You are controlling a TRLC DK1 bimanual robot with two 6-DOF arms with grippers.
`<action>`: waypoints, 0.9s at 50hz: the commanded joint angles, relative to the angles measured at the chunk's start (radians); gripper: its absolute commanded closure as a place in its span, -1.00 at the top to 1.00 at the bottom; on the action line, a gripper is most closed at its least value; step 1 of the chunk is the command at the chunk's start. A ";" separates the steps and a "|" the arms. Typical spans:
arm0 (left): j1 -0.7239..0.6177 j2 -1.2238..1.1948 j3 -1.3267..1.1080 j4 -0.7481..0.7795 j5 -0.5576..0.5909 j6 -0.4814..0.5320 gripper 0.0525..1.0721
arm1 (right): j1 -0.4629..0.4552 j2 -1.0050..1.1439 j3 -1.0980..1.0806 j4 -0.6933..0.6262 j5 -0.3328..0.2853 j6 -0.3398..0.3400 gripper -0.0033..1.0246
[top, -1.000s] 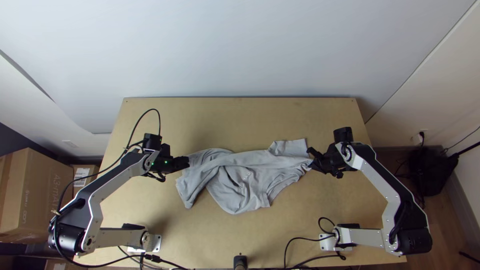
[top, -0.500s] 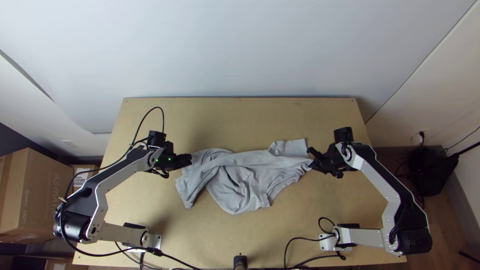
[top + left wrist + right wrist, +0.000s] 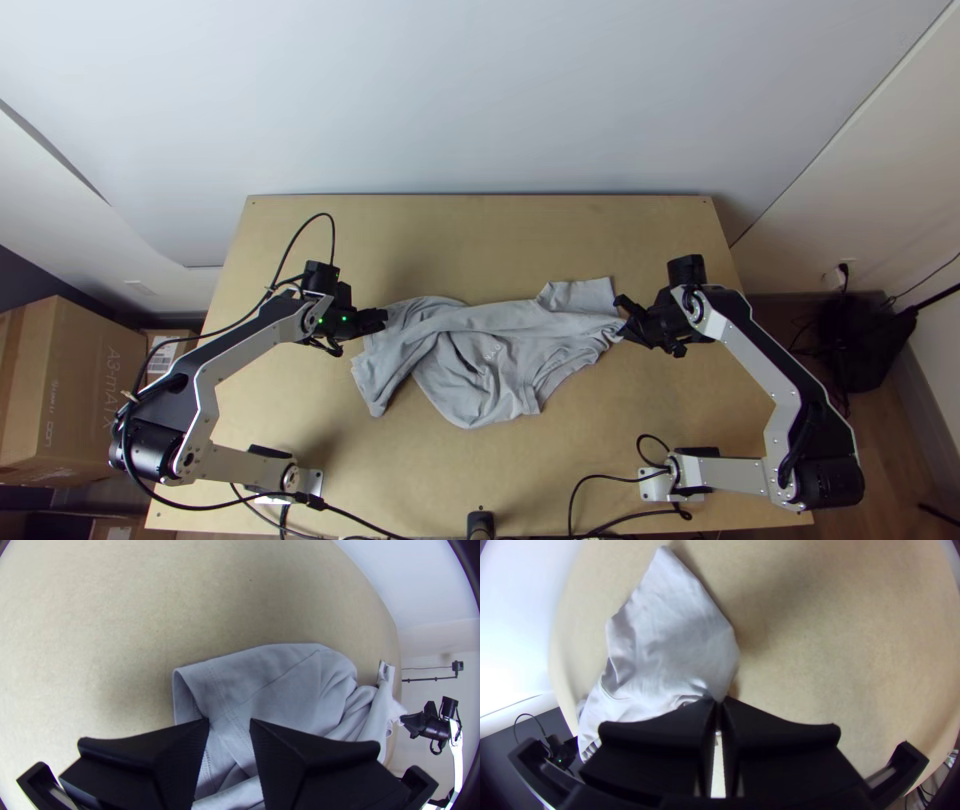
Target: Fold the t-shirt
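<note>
Light grey fabric t-shirt (image 3: 490, 350), top view: lying across the middle of the light wooden table (image 3: 480, 240), partly spread but twisting into wrinkles and overlapping folds, with a squarish flap pointing toward the far side.
Left black gripper (image 3: 383, 318), top view: hanging at the shirt's end on the left arm's side.
Right black gripper (image 3: 620, 318), top view: holding the opposite end, with the cloth narrowing toward the tips.
Brown cardboard box (image 3: 70, 400), top view: standing beside the table, at the picture's left edge.
Left gripper (image 3: 230, 722), left wrist view: released, wide flat fingers (image 3: 300, 755) standing apart, with the shirt's stitched hem showing in the gap; whether touching the fabric, impossible to tell.
Hem, left wrist view: gaping slightly between two layers, bordering bare wood.
Far end of the shirt, left wrist view: bunching up to the right gripper.
Right gripper (image 3: 720, 702), right wrist view: clenching a gathered bit of the grey shirt between nearly meeting fingertips.
Shirt, right wrist view: spreading outward from the pinch, wrinkling on one side and ending in a pointed corner on the table.
</note>
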 commanded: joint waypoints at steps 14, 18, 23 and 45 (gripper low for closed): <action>-0.035 0.064 0.003 0.018 -0.072 0.013 -0.16 | 0.008 -0.009 -0.028 -0.003 0.000 0.021 -0.95; -0.046 0.061 -0.001 0.027 -0.092 0.012 -0.42 | 0.008 -0.013 -0.030 -0.005 0.000 0.021 -0.95; -0.049 0.050 -0.009 0.039 -0.100 0.010 -0.68 | 0.008 -0.015 -0.033 -0.005 0.002 0.021 -0.95; 0.017 -0.109 0.022 0.023 -0.103 0.033 -0.95 | -0.007 -0.035 0.021 0.003 0.005 0.020 -0.95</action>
